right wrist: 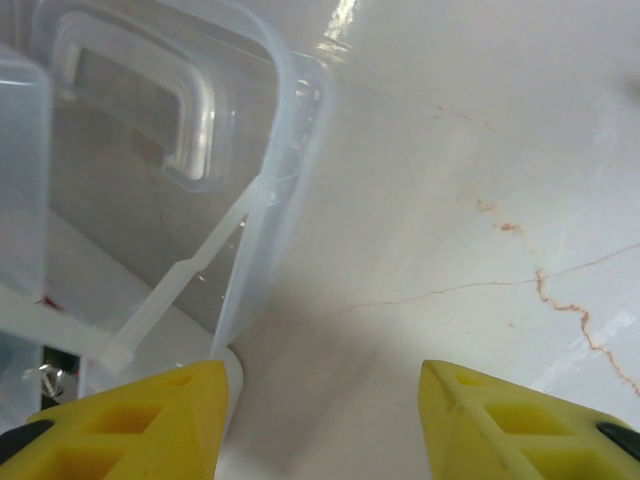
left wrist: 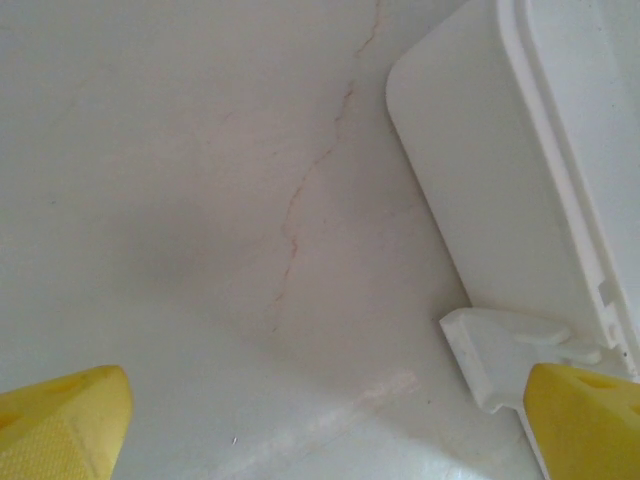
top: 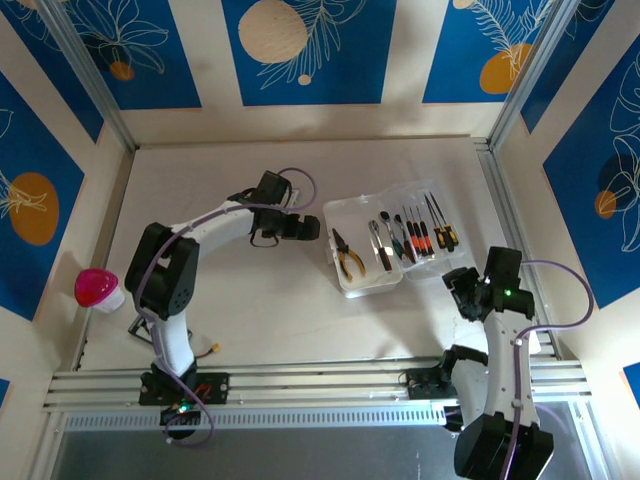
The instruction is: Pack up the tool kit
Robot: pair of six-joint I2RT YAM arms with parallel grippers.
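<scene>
The tool kit [top: 362,215], a clear hinged case, lies open on the table right of centre. In it are yellow-handled pliers [top: 348,258], small metal tools [top: 383,245] and red-and-black screwdrivers [top: 420,236]. My left gripper [top: 306,228] hovers just left of the case, open. In the left wrist view the left gripper [left wrist: 325,430] spans bare table, with the case's white wall [left wrist: 470,170] and its latch tab [left wrist: 495,352] by the right finger. My right gripper [top: 460,284] sits at the case's near right corner. The right wrist view shows the right gripper [right wrist: 325,420] open, its left finger beside the clear lid [right wrist: 150,150].
A pink ball [top: 97,286] rests on a white base at the table's left edge. A small orange piece [top: 214,348] lies near the left arm's base. Aluminium rails [top: 320,385] cross the near edge. Blue patterned walls enclose the table.
</scene>
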